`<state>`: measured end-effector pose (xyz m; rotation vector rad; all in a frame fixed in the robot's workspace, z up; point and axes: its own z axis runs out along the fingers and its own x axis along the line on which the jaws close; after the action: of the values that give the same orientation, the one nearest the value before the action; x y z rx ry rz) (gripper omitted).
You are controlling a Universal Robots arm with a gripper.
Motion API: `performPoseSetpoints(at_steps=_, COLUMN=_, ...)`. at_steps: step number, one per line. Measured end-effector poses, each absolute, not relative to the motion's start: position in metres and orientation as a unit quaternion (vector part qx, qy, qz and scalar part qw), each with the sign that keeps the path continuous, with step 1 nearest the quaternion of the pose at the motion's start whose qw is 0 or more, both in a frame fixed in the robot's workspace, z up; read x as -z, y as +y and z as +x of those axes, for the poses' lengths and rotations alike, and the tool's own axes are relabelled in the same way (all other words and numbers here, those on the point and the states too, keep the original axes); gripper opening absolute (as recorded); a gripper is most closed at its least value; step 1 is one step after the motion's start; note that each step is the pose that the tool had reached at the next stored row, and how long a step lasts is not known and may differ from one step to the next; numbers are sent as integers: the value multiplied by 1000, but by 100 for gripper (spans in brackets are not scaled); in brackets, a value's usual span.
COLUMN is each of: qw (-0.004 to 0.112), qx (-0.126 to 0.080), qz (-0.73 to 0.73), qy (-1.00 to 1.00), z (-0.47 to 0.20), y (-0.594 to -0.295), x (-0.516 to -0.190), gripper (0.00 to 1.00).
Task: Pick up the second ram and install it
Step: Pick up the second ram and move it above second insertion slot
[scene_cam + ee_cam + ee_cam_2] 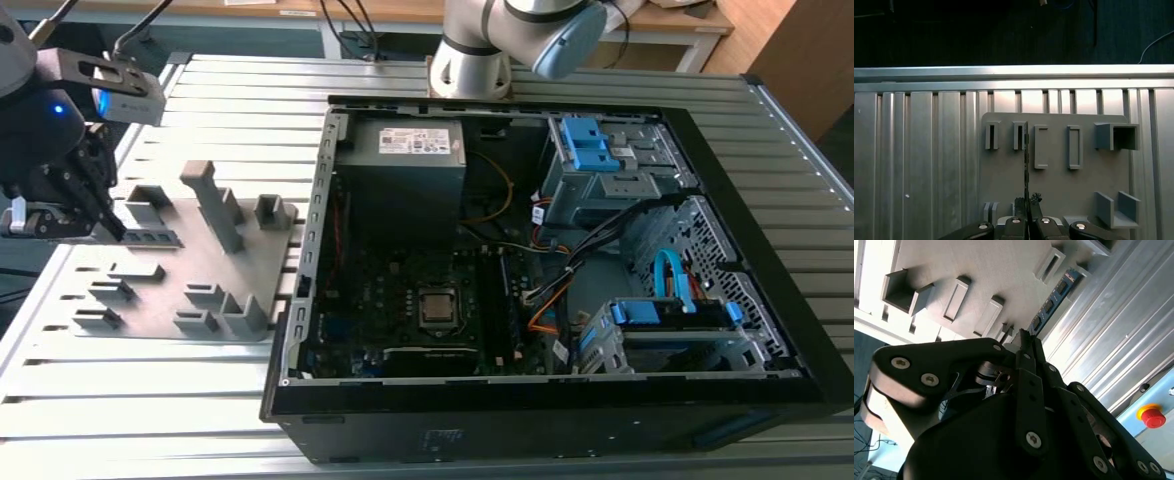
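The second ram (pixel 1054 295), a slim blue-green board with small black chips, lies along the edge of the grey holder plate (pixel 979 270). One end of it reaches a slotted holder block (pixel 1050 262). My gripper (pixel 1023 337) is shut on the stick's near end. In the first wrist view the ram (pixel 1025 160) shows edge-on as a thin dark line running from my gripper (pixel 1026 204) to a slotted block (pixel 1018 136). In the exterior view my gripper (pixel 110 230) is at the far left over the plate (pixel 187 265), touching the dark ram (pixel 150 238). Whether the stick is lifted off its holders I cannot tell.
An open computer case (pixel 561 250) lies on the slatted metal table (pixel 134 400), at the exterior view's right of the plate. It holds a motherboard (pixel 427 300), a power supply (pixel 400 150) and blue drive bays (pixel 594 150). Tall grey blocks (pixel 214 205) stand on the plate. A red stop button (pixel 1151 416) sits beyond the table's edge.
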<state>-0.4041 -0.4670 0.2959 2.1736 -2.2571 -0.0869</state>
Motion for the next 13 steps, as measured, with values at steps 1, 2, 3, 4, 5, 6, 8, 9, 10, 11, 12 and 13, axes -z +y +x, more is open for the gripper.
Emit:
performPoseSetpoints(at_steps=1, qw=3, qx=28, qz=693, qy=-720, z=-404, y=-467, x=-298, gripper=14)
performPoseSetpoints(at_steps=2, qw=3, qx=28, qz=693, qy=-720, z=-404, y=-467, x=-300, gripper=14)
performPoseSetpoints(at_steps=3, qw=3, qx=28, qz=693, qy=-720, z=-404, y=-467, x=-301, gripper=14)
performPoseSetpoints(at_steps=4, qw=3, qx=28, qz=693, qy=-720, z=-404, y=-467, x=-302, gripper=14)
performPoseSetpoints(at_steps=5, qw=3, qx=28, qz=693, qy=-720, z=-404, y=-467, x=-304, gripper=14)
performPoseSetpoints(at_steps=6, qw=3, qx=28, qz=693, qy=-720, z=-404, y=-467, x=-305, gripper=14)
performPoseSetpoints(at_steps=8, qw=3, qx=28, qz=693, qy=-720, z=-404, y=-467, x=-308, gripper=14)
performPoseSetpoints(at_steps=9, qw=3, qx=28, qz=693, qy=-720, z=-404, y=-467, x=-309, gripper=14)
performPoseSetpoints(at_steps=10, qw=3, qx=28, qz=693, qy=-720, z=-404, y=-467, x=-310, gripper=14)
performPoseSetpoints(at_steps=11, qw=3, qx=28, qz=693, qy=-720, z=-404, y=-467, x=-312, gripper=14)
performPoseSetpoints(at_steps=12, qw=3, qx=28, qz=693, qy=-720, z=-404, y=-467, x=-313, gripper=14)
performPoseSetpoints(at_steps=13, qw=3, qx=28, qz=693, qy=-720, z=-404, y=-467, x=-315, gripper=14)
